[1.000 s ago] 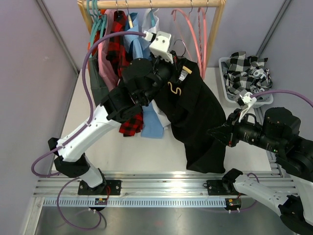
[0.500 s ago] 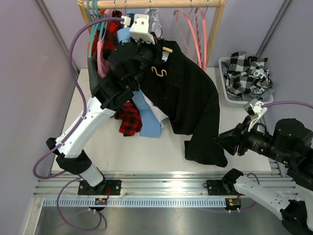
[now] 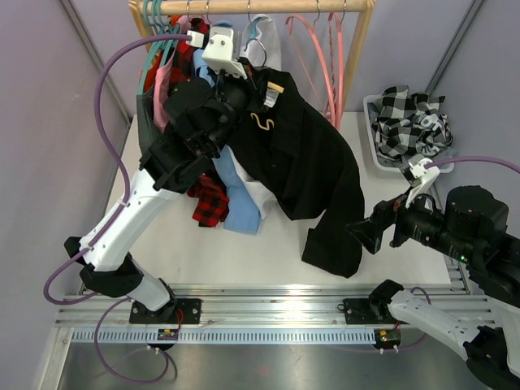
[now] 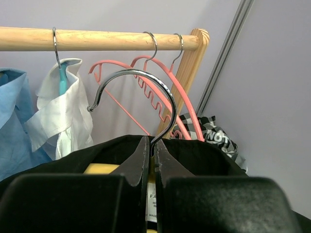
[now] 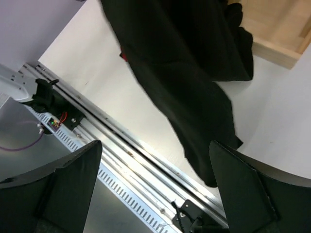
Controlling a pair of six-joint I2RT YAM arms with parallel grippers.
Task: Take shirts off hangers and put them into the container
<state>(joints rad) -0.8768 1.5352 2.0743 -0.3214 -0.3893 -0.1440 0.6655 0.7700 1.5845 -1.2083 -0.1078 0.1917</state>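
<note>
Black shirt (image 3: 313, 175) hangs upper centre to lower right of the top view, hem hanging free above the surface (image 3: 260, 252): slip and snag risk.
We see the left jaws clamped on the thin round metal hook (image 4: 141, 85) of the yellow hanger (image 4: 99, 169). We expect smooth wire to twist in that pinch and swing the load. The hook tip sits near the wavy pink hangers (image 4: 160, 92) under the wooden rail (image 4: 97, 39) and could catch. The matte, limp fabric could drag on the surface or slide off the slick plastic. The right jaws are wide open and empty beside the hem. The white lattice container (image 3: 382, 158) is at the right edge.
</note>
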